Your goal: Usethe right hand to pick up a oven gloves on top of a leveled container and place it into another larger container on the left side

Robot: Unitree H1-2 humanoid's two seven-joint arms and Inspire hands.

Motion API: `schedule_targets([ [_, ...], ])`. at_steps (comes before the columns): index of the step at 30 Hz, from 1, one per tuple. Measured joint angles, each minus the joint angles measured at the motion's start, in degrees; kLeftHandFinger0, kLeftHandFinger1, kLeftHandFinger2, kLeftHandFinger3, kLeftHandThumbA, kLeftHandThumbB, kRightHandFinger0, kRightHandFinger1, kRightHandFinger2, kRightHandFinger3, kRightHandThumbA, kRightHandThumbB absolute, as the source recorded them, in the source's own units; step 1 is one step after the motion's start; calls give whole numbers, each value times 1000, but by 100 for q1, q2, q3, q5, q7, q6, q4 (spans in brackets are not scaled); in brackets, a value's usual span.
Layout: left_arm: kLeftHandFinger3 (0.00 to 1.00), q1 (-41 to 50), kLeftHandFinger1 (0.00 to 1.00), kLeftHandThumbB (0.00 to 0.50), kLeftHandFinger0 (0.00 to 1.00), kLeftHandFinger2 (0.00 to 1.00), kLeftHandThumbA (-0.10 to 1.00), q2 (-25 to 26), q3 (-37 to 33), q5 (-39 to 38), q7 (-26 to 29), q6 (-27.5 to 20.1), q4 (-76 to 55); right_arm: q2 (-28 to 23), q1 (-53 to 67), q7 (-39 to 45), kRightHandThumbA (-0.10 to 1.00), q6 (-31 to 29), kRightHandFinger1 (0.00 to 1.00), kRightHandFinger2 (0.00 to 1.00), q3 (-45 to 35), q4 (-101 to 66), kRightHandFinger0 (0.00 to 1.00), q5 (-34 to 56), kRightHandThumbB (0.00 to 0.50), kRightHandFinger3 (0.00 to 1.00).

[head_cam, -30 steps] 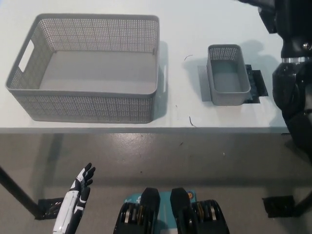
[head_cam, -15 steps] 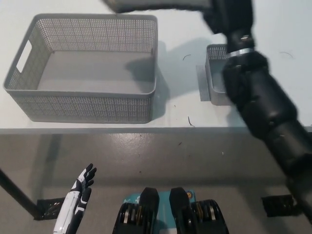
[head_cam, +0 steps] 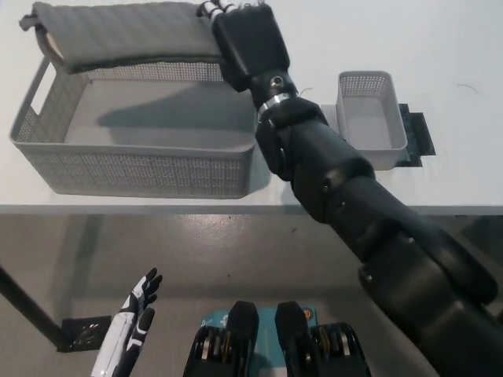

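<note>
The right hand (head_cam: pixel 236 17) reaches across from the lower right to the far rim of the large container (head_cam: pixel 134 177), and it appears to be closed on one end of the oven gloves (head_cam: pixel 126 31); only the back of the hand and a glimpse of pale fingertips show at the top edge, so the exact grasp is hard to read. The oven gloves hang out from the hand as a long grey quilted band stretched leftward along the container's back wall, level rather than drooping, which suggests that it either rests on the rim or is carried just above it. Holding it by one end there makes sense: the whole length lies over the open basket, so a release should drop it inside rather than over the edge. The small container (head_cam: pixel 369 126), to the right of the arm on its dark mat (head_cam: pixel 415 133), stands with nothing in it. The left hand (head_cam: pixel 134 318) rests low beside the body, fingers spread, holding nothing.
</note>
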Motion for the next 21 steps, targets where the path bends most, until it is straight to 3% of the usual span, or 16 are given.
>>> schedule_targets([
  [1,1000,3,1000,72,1000,1000,1000,1,-10,6,0,-1,1,22,-42,134,453,48,1000,1000,-7,46,1000,45,351,1000],
  [2,1000,5,1000,67,1000,1000,1000,0,-18,11,0,-1,1,35,-61,231,556,83,1000,1000,-9,62,1000,74,466,1000],
  [3,1000,7,1000,79,1000,1000,1000,-2,-29,15,-1,0,1,50,-73,355,591,125,1000,1000,-18,85,1000,108,499,1000],
  [7,1000,32,1000,69,1000,1000,1000,-5,-47,21,-1,0,6,57,-69,881,827,180,1000,1000,-151,113,1000,265,500,1000],
  [9,1000,37,1000,82,1000,1000,1000,-10,-53,21,-1,0,9,49,-66,1108,862,179,1000,1000,-225,104,1000,341,500,1000],
  [11,1000,45,1000,82,1000,1000,1000,-14,-61,21,-1,1,19,27,-37,1393,833,174,1000,1000,-356,35,1000,462,500,1000],
  [12,1000,51,1000,91,1000,1000,1000,-14,-63,21,-1,1,25,13,-8,1526,707,173,1000,1000,-437,-37,1000,534,481,1000],
  [13,1000,55,1000,94,1000,1000,1000,-14,-64,21,-1,1,29,1,20,1616,665,173,1000,1000,-499,-93,1000,588,498,1000],
  [16,1000,83,1000,103,1000,1000,1000,-15,-66,21,-1,3,45,-43,166,2043,651,210,1000,1000,-832,-457,1000,908,500,1000],
  [19,1000,130,1000,91,1000,1000,1000,-17,-70,21,-2,4,66,-73,329,2372,941,297,1000,1000,-1135,-796,1000,1240,500,1000],
  [21,1000,161,1000,88,1000,1000,1000,-20,-77,21,-2,5,103,-79,475,2547,1000,369,1000,1000,-1320,-1079,1000,1489,500,1000],
])
